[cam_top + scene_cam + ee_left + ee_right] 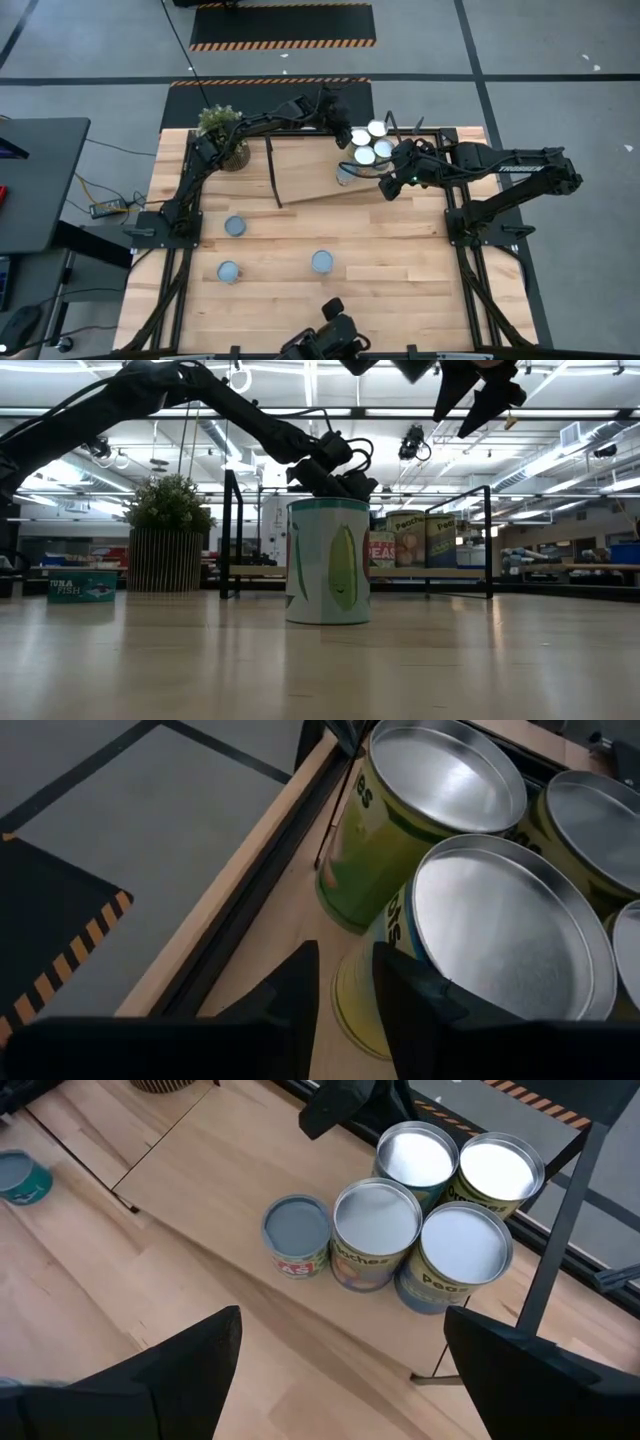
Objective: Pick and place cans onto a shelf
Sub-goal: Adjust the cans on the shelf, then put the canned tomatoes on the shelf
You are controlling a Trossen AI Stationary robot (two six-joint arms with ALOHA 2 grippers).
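High view: shelf (pixel 330 170) along the tabletop's (pixel 400 300) far edge; five cans (pixel 368 142) crowd its right end. Three more cans stand well apart on the open near half of the tabletop.

Low view: one can (pixel 328 560) stands mid-tabletop, bare wood all around it.

Left wrist view: left end effector (pixel 345 982), fingers (pixel 300 985) narrowly parted, holding nothing, just beside a silver-topped can by the shelf's back edge.

Right wrist view: right end effector (pixel 335 1355) spread wide, empty, above the shelf's front edge near the cans.

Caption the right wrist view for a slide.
Right hand open above the shelf, where five cans stand clustered; left hand at the cluster's far side.
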